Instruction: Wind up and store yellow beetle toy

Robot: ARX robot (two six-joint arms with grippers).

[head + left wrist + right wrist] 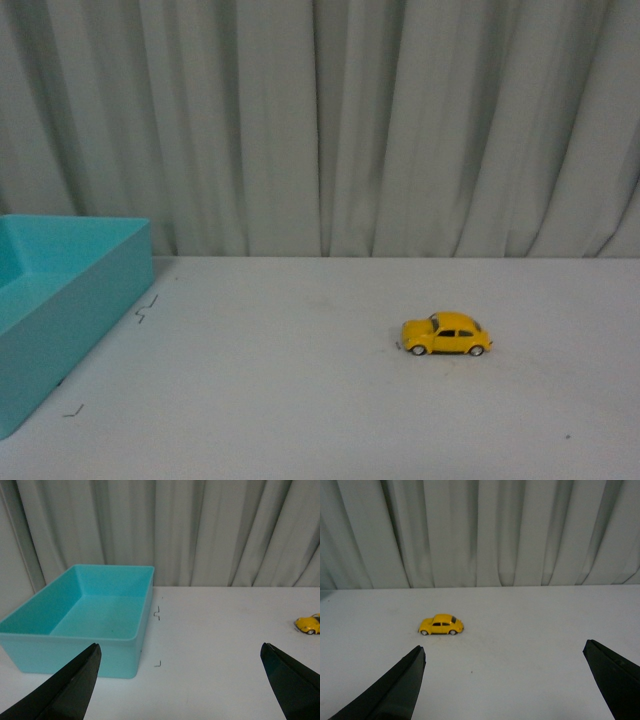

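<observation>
The yellow beetle toy [446,335] stands on its wheels on the white table, right of centre in the front view, side-on. The right wrist view shows the toy [441,625] ahead of my right gripper [504,652], which is open and empty, the car lying beyond its dark fingers [395,690]. My left gripper [180,652] is open too, with nothing between its fingers [70,690]; the toy [309,623] shows only partly at that view's edge. Neither arm appears in the front view.
A turquoise open bin [60,310] stands at the table's left; its inside [95,610] holds nothing I can see. Small dark marks [146,308] dot the tabletop near it. A grey pleated curtain [320,120] hangs behind the table's far edge.
</observation>
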